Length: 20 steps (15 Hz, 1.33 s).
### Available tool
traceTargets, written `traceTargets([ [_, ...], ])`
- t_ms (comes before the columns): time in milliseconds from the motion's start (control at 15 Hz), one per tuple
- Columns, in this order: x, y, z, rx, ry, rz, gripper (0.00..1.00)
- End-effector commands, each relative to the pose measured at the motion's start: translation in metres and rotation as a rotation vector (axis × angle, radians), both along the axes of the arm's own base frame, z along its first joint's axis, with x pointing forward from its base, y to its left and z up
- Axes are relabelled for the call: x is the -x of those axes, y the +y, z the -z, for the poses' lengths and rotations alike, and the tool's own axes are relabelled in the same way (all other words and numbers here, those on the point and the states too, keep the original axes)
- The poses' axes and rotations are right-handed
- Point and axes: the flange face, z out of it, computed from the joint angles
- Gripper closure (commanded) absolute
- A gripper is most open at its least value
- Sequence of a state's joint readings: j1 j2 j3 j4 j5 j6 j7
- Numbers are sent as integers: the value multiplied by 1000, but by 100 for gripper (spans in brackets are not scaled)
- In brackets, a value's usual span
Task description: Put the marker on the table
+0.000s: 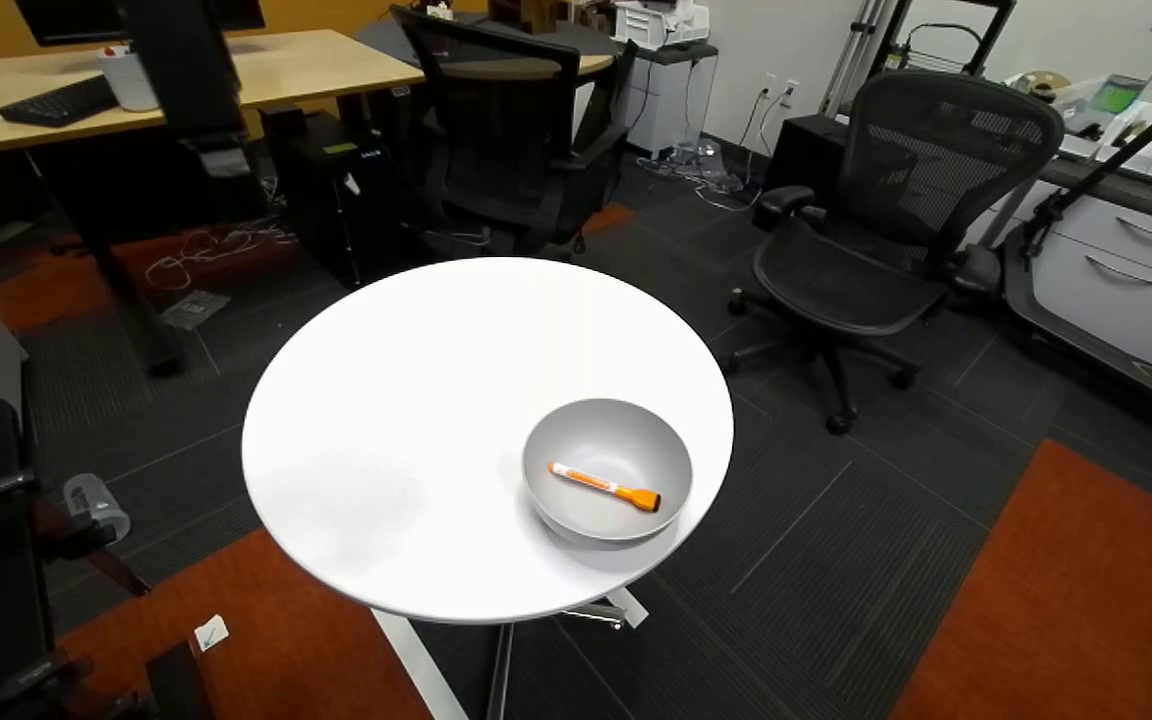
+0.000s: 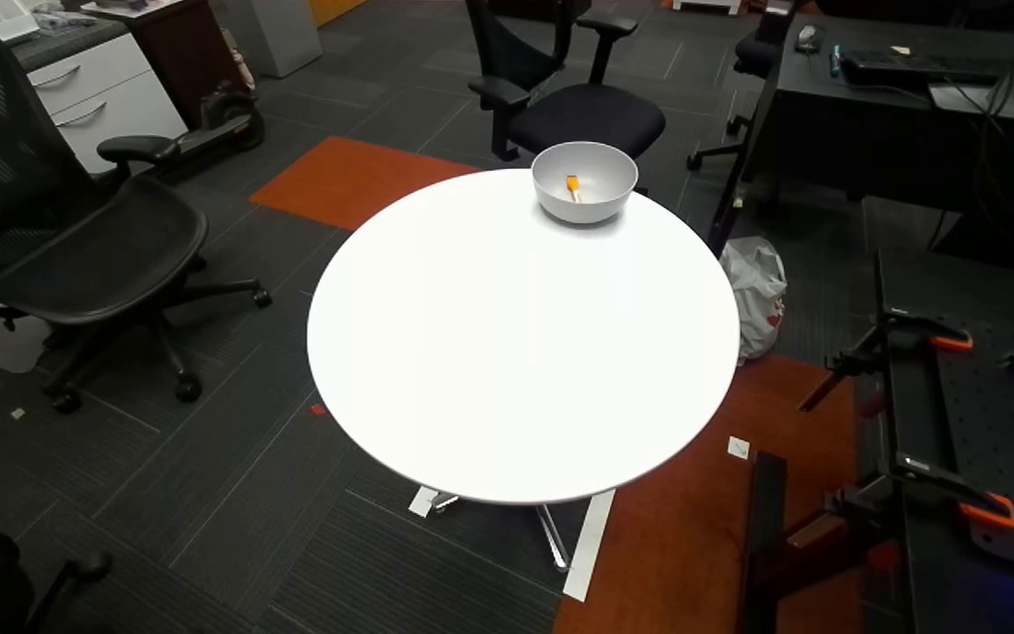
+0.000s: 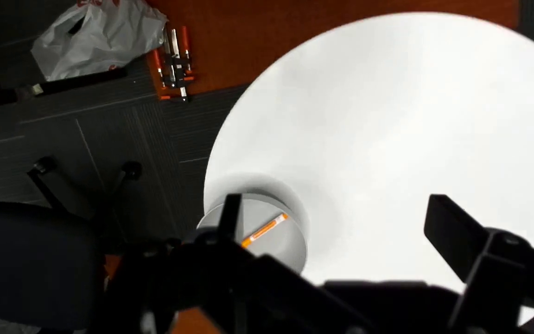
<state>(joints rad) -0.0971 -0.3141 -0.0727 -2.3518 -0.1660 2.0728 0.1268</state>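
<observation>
marker (image 3: pixel 265 230) lies in the bowl (image 3: pixel 291 247), left of mid-gap in wrist view, long axis slanted to how the gripper (image 3: pixel 334 204) closes; jaws wide apart. probably shift, then twist.

We see a round, white-topped table (image 1: pixel 426 420) in both exterior views. Directly on it, near the edge, we find a grey bowl (image 1: pixel 618 453) standing upright.
</observation>
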Motion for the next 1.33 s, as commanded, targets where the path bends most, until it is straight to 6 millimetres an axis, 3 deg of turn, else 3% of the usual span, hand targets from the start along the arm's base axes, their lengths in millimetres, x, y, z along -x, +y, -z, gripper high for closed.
traceTargets([
  [0,-45,-20,24,-46,-52,121,0],
  [333,-88,-56,67,-117,-114,317,0],
  [733,-125,-95,109,-157,-105,488,0],
  [1267,-157,-117,168,-116,-25,619,0],
])
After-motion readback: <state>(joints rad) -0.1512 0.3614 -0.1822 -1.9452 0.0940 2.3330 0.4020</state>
